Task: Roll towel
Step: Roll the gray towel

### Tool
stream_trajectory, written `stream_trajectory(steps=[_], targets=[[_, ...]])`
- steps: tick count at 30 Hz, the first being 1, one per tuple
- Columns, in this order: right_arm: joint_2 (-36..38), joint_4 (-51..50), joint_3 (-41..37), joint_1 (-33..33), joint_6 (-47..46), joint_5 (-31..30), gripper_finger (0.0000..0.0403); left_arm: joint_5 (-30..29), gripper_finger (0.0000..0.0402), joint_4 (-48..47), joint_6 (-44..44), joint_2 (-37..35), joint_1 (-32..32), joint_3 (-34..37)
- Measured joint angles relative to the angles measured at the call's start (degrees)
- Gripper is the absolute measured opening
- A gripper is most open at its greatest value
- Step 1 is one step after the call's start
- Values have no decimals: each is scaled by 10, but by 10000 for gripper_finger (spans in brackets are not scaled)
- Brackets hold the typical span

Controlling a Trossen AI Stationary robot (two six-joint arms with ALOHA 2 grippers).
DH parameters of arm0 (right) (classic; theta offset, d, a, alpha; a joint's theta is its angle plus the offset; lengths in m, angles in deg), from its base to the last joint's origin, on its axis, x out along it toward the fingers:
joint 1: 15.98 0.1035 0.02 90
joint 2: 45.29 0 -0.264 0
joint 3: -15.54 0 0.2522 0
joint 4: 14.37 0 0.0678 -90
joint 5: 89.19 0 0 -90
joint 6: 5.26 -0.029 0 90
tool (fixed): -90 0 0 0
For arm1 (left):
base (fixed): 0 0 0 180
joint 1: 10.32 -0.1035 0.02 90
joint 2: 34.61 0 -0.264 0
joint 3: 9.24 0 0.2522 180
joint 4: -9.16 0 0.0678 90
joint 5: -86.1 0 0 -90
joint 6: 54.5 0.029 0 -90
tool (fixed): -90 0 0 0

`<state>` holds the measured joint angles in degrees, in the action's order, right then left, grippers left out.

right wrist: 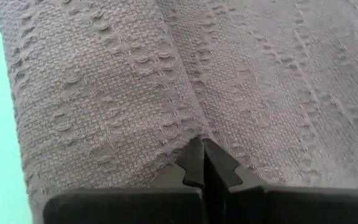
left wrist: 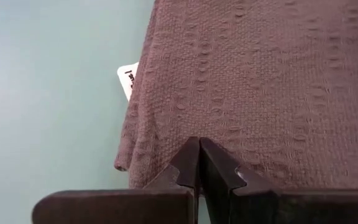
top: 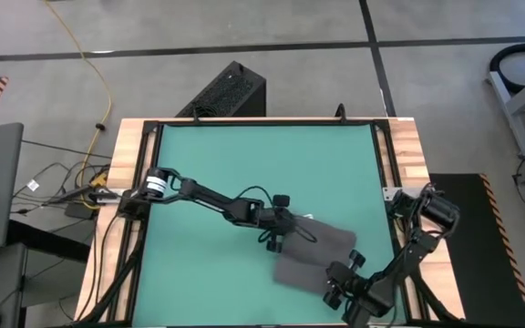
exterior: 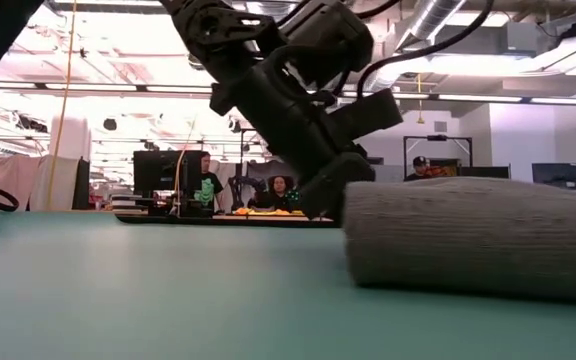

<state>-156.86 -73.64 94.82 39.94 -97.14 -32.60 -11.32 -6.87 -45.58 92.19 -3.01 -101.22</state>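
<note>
The towel (right wrist: 104,93) was coarse, matt woven cloth with raised ribbing. The bench (top: 262,164) carried a smooth matt green mat, edged in wood (top: 406,150). Each end effector (left wrist: 199,163) appeared matt dark plastic.

A grey concrete floor (top: 272,27) crossed by dark lines, a yellow cable (top: 87,59) trailing over it; beyond, an open workshop with people seated at desks (exterior: 258,212) under bright ceiling strip lights (exterior: 488,97)
</note>
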Motion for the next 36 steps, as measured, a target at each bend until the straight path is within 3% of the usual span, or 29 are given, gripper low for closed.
stream_trajectory(steps=[7, 18, 26, 29, 36], targets=[[0, 22, 0, -34, 82, -9, 16, -1, 0, 9, -50, -43, 15, 66], [-2, 111, -1, -117, 264, -50, 16, -57, 0, 107, -151, -193, 50, 294], [-3, 227, -2, -196, 423, -35, 16, -84, 0, 80, -185, -215, 75, 316], [-3, 222, -1, -214, 430, -31, 16, -130, 0, 60, -204, -223, 92, 316], [-2, 234, -1, -230, 454, -24, 16, -228, 0, -95, -228, -324, 127, 320]])
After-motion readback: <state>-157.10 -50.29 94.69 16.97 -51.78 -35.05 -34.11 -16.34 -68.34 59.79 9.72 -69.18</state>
